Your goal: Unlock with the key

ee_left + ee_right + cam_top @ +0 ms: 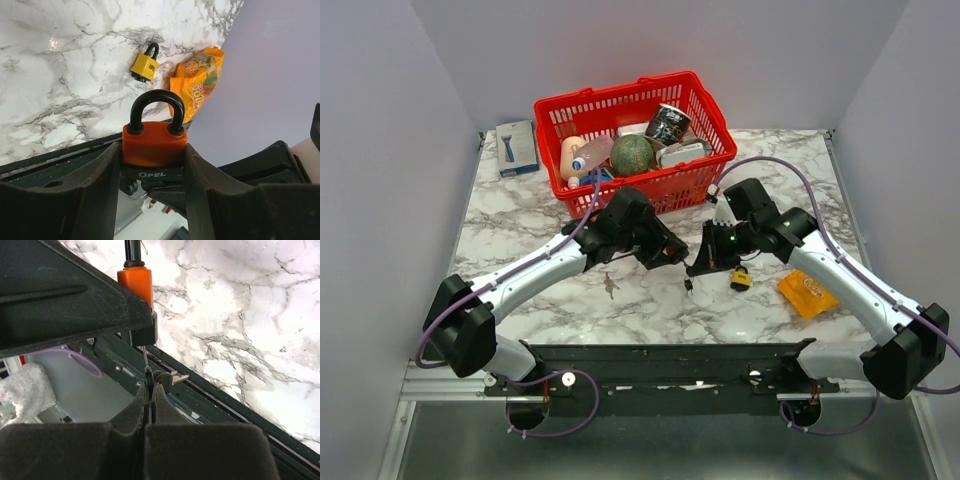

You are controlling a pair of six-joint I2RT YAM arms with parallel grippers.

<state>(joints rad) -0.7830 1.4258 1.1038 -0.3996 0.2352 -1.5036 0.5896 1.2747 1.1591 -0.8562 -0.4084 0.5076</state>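
My left gripper (152, 150) is shut on an orange padlock (154, 142) with a black shackle and holds it above the table, shackle pointing away from the wrist. In the top view the left gripper (667, 252) meets my right gripper (703, 263) at the table's middle. My right gripper (151, 386) is shut on the black head of a key (146, 362). The thin blade runs up into the padlock's black base, below its orange body (135, 282). A second key (178, 377) hangs off the same ring. The key head and ring also show under the padlock in the left wrist view (131, 188).
A small yellow padlock (741, 278) lies on the marble table by the right arm, also in the left wrist view (144, 66). An orange snack packet (807, 294) lies right of it. A red basket (710, 172) of groceries stands at the back, a blue box (517, 147) to its left. A small dark object (610, 287) lies near the left arm.
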